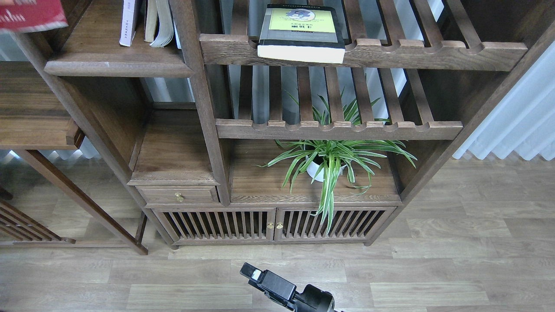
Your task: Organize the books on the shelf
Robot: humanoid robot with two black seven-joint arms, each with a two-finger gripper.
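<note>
The shelf [117,69] is a solid dark plank with a moulded front edge at the upper left. The pale lavender-white book [128,21] stands upright on it. Only a lower corner of the dark red book [30,15] shows at the top left edge, above and left of the shelf; what holds it is out of view. The thick yellow-green and black book [301,32] lies flat on the upper slatted shelf, overhanging its front rail. My left gripper is out of view. My right gripper [250,274] hangs low over the floor, seen lengthwise, fingers not distinguishable.
Cream-beige books with fanned pages [158,24] stand right of the lavender one. A potted spider plant [325,160] sits in the lower compartment under a second slatted shelf [338,129]. A side table [34,130] stands at the left, a white curtain [516,121] at the right.
</note>
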